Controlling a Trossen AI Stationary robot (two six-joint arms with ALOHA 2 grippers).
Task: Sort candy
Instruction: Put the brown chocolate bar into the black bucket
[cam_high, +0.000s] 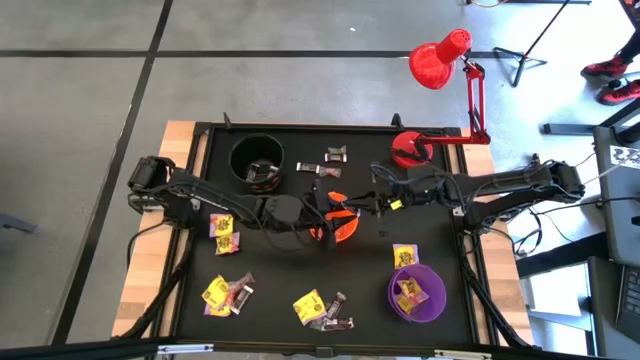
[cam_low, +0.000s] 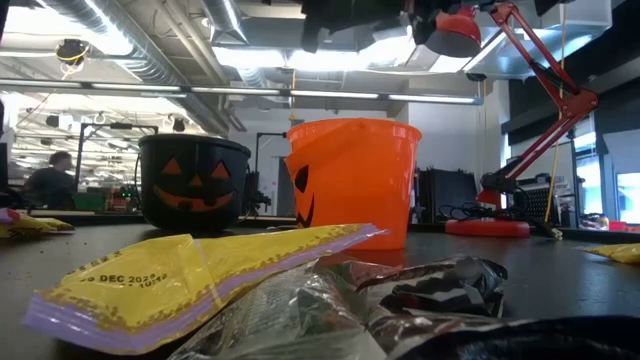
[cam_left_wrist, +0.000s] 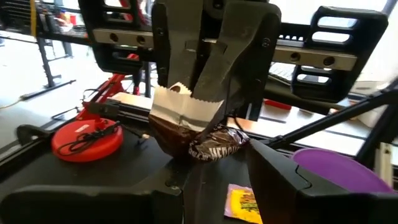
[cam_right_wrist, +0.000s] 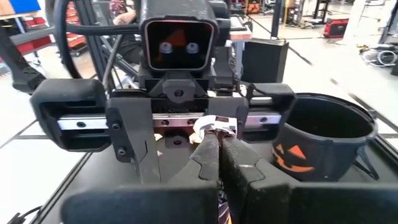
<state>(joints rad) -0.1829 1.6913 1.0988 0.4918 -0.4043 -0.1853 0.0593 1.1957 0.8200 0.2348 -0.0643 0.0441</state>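
Note:
A brown candy (cam_left_wrist: 208, 144) with a white crimped end hangs over the orange cup (cam_high: 345, 232), which stands mid-tray. My right gripper (cam_right_wrist: 217, 140) reaches in level from the right and is shut on it. My left gripper (cam_left_wrist: 224, 160) faces it from the left, with its fingers apart at the candy's brown lower end. More candy, yellow (cam_high: 222, 228) and dark (cam_high: 335, 155), lies loose on the black tray (cam_high: 300, 135). Yellow candy lies in the purple cup (cam_high: 432, 300), and a dark piece lies in the black cup (cam_high: 256, 160). My right gripper pinches the wrapper's white crimped end (cam_left_wrist: 177, 102) between its two shut fingers, coming level from the table's right. The brown body hangs bent below the fingers, clear of the tray. My left gripper's fingertips (cam_left_wrist: 256, 149) stand right at the candy's brown end; I cannot tell whether they touch it.
A red desk lamp (cam_high: 440, 60) stands on its base (cam_high: 408, 148) at the tray's far right corner. In the low view a yellow wrapper (cam_low: 190, 280) and a dark one (cam_low: 430, 285) lie by the near edge. Bare tray shows between the cups.

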